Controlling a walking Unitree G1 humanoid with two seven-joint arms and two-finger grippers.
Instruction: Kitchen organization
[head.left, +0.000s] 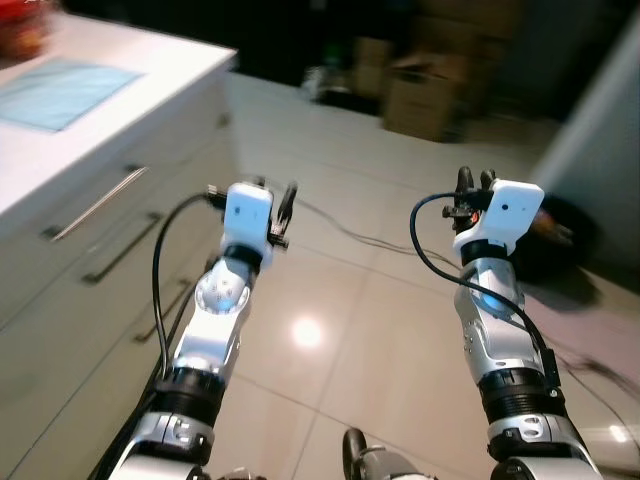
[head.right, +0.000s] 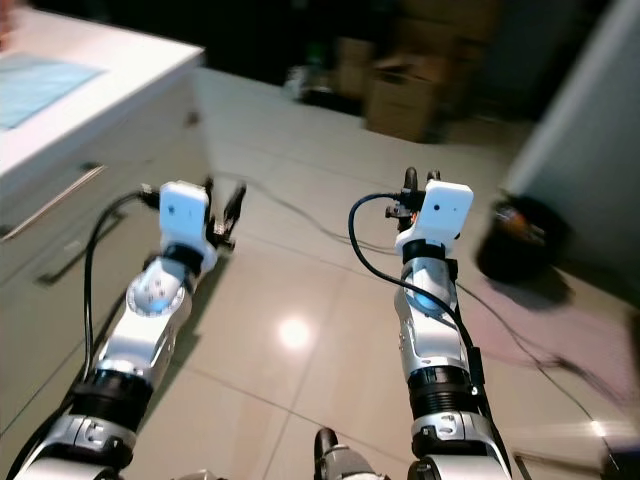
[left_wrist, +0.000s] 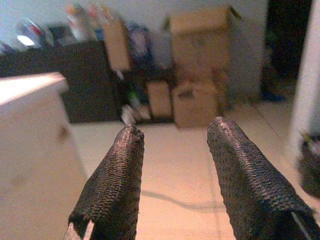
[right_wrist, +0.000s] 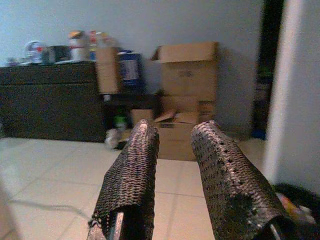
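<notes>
Both silver arms reach forward over a glossy tiled floor. My left gripper (head.left: 252, 190) hangs beside the white kitchen counter (head.left: 150, 60). Its fingers (left_wrist: 112, 185) stand well apart with nothing between them. My right gripper (head.left: 476, 180) is held at about the same height further right, with a narrower gap between its fingers (right_wrist: 132, 175) and nothing in it. On the counter top lies a light blue mat (head.left: 60, 90), with a blurred red thing (head.left: 20, 30) at the far corner. The counter front has drawers with long metal handles (head.left: 100, 202).
Cardboard boxes (head.left: 425, 95) are stacked against the far wall beside a dark sideboard (right_wrist: 50, 100) carrying jars and bottles. A dark bin (head.left: 560, 240) stands on the floor at the right near a pale wall. A thin cable (head.left: 350, 235) runs across the tiles ahead.
</notes>
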